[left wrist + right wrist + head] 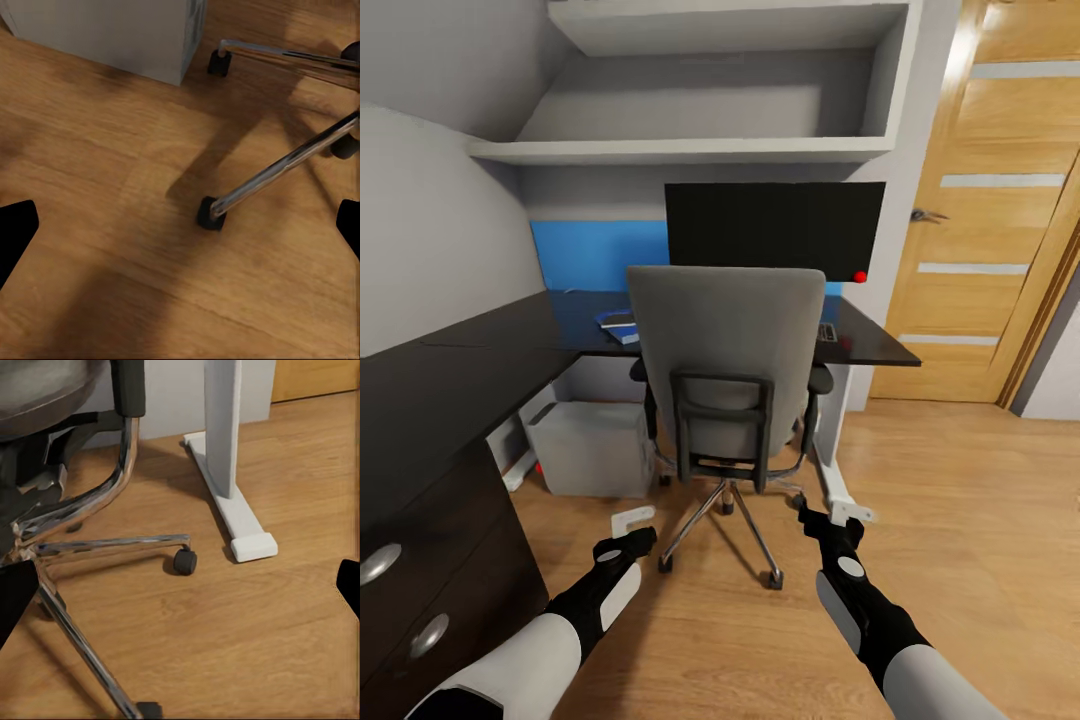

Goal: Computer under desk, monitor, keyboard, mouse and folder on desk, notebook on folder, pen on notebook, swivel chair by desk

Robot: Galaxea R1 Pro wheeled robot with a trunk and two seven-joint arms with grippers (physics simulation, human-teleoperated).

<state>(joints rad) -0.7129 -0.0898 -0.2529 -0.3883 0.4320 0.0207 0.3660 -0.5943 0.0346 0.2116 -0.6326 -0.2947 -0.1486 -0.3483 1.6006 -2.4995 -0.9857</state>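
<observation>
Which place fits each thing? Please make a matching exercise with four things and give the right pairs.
Things:
1. monitor
2. computer
3. chair
4. folder

Places:
A. on the floor under the desk
B. lying flat on the desk, left of the chair
C. upright on the desk
D. on the floor before the desk

Pairs: 1-C, 2-A, 3-D, 4-B

No text, label, brand or number can be read anywhere; the monitor [774, 230] carries a plain red dot, perhaps an indicator light.
</observation>
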